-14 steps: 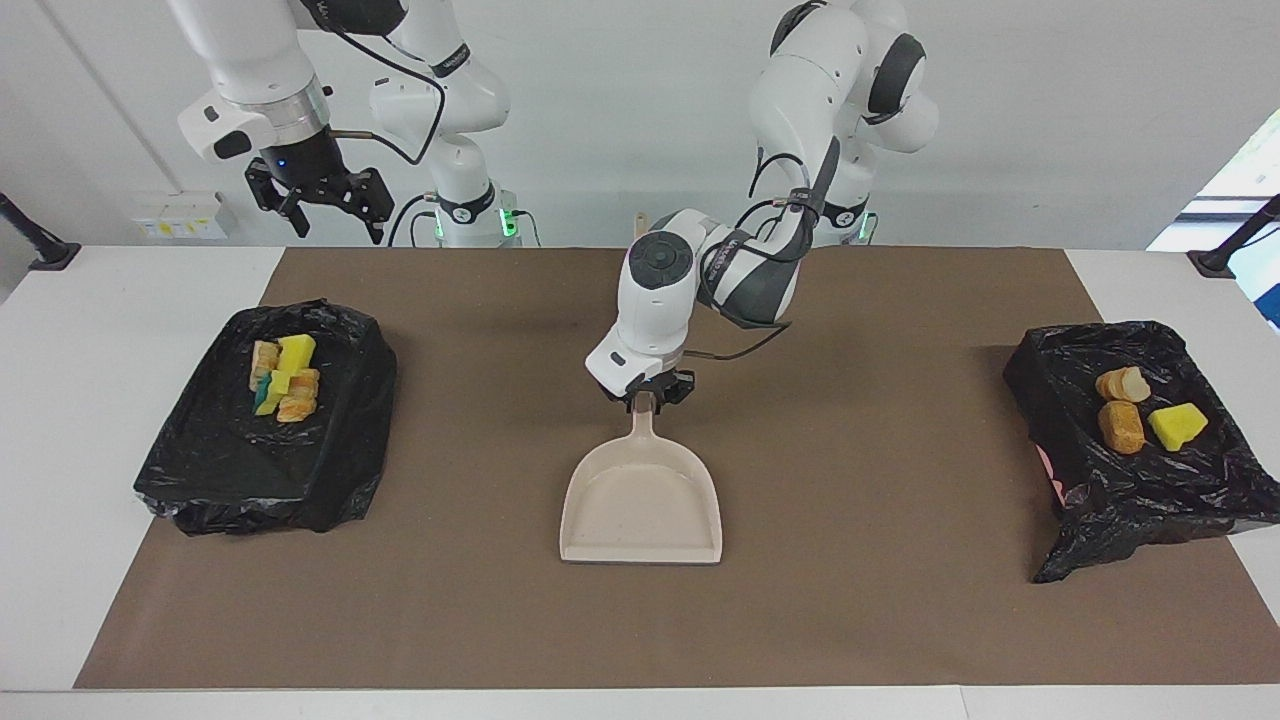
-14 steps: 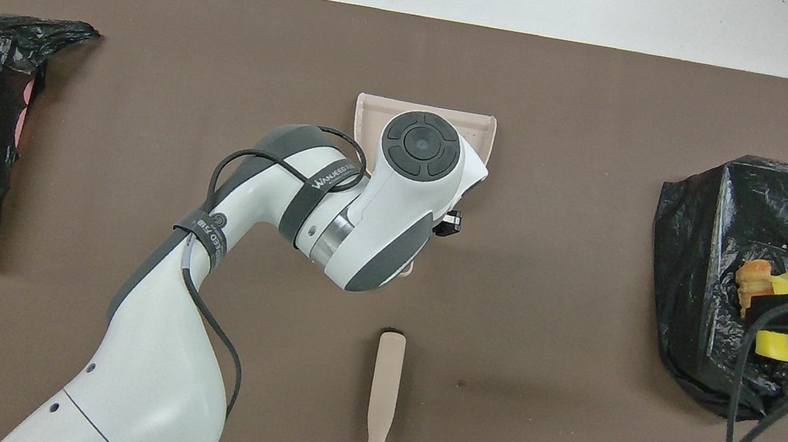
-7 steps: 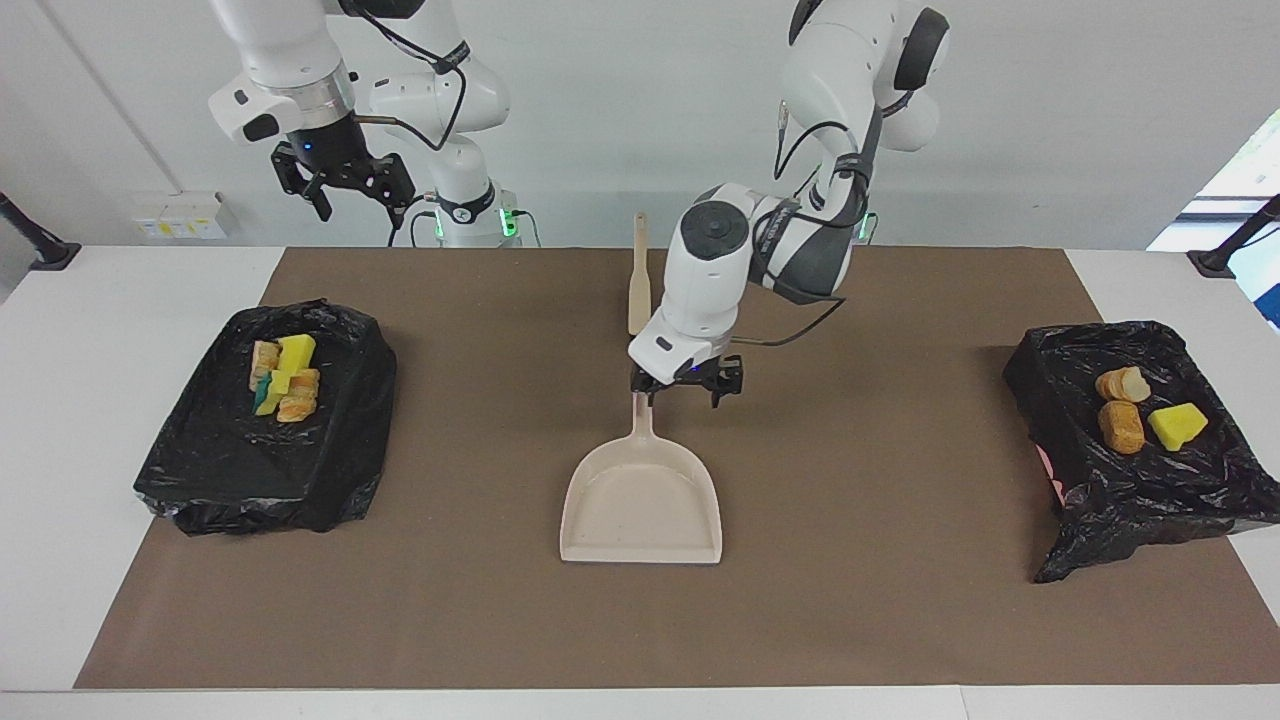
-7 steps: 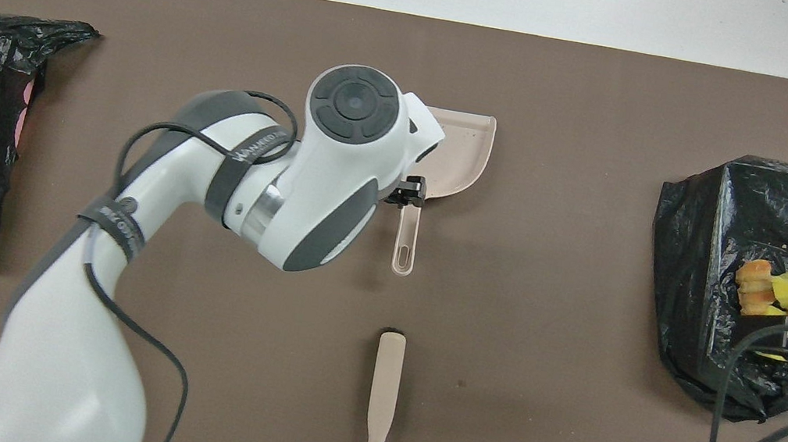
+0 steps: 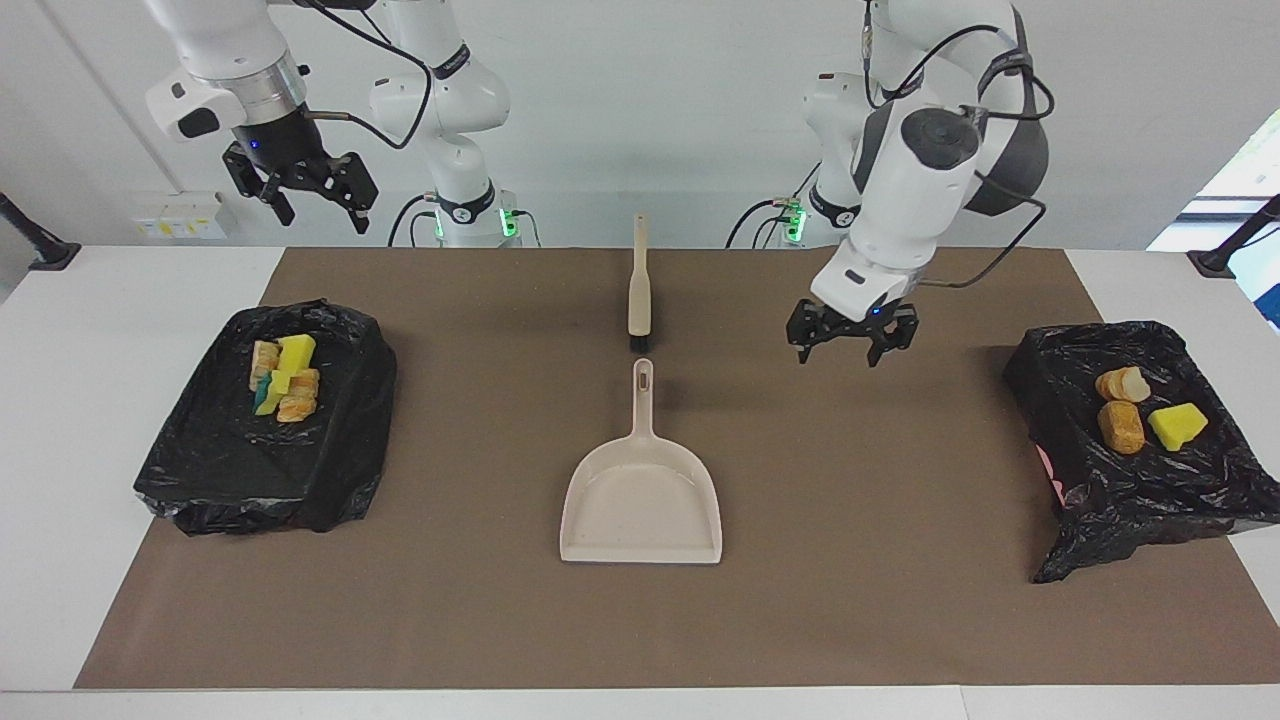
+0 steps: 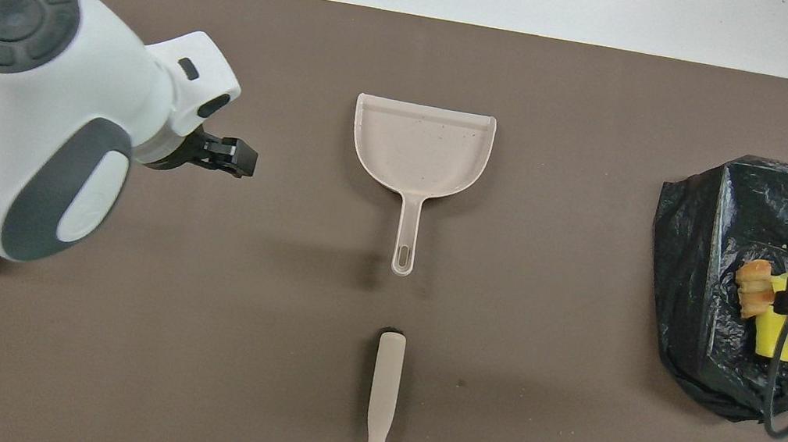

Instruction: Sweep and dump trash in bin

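Left pincer (image 5: 852, 347) let go of dustpan (image 5: 642, 500), now raised & open over mat; right pincer (image 5: 300, 195) open.

Nothing readable anywhere in either view. No brand or label on the dustpan (image 5: 641, 497), none on the brush (image 5: 638, 284), none on the black bin bags (image 5: 268, 432). Small pale sticker-like boxes on the wall (image 5: 178, 215) near the right arm's end (too small to make out any lettering). No numbers or signs on the brown mat (image 5: 860, 480) either.
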Controlling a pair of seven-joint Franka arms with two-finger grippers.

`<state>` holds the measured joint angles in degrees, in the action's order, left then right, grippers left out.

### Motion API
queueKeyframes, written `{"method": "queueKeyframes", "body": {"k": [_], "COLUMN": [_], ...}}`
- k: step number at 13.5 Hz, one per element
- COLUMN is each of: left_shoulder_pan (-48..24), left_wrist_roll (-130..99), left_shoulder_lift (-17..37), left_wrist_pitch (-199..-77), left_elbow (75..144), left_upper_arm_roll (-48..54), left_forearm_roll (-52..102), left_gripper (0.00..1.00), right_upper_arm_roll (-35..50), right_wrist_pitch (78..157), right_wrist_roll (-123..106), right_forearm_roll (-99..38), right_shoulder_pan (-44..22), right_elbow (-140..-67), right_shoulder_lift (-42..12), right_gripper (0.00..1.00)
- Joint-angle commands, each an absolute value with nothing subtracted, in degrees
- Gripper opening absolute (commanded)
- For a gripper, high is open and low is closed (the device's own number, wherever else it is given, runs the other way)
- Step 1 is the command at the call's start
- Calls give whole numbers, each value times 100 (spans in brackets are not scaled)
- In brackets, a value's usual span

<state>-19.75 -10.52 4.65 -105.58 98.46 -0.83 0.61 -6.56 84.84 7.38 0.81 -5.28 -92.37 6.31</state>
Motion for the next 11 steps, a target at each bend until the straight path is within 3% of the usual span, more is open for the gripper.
{"method": "queueKeyframes", "body": {"k": [1,5,11], "left_shoulder_pan": [-1566,-1012,-624], "left_wrist_roll": [-355,-62,808], "left_shoulder_lift": [-209,-361,509], "left_wrist_pitch": [-10162,-9187,-7920], "left_elbow": [10082,9135,7490], "left_upper_arm_roll": [-18,-61,-62], "left_forearm_roll": [-26,17,44], "left_gripper": [100,100,100], "right_upper_arm_roll": [-659,-668,-668], "right_wrist_pitch": [8314,8480,8604], "right_wrist_roll": [528,483,61], "right_forearm_roll": [-27,9,105], "right_shoulder_pan": [-387,-387,-396], "right_elbow": [-8974,-8947,-9070], "right_shoulder_lift": [457,474,544], "right_gripper": [100,100,100]}}
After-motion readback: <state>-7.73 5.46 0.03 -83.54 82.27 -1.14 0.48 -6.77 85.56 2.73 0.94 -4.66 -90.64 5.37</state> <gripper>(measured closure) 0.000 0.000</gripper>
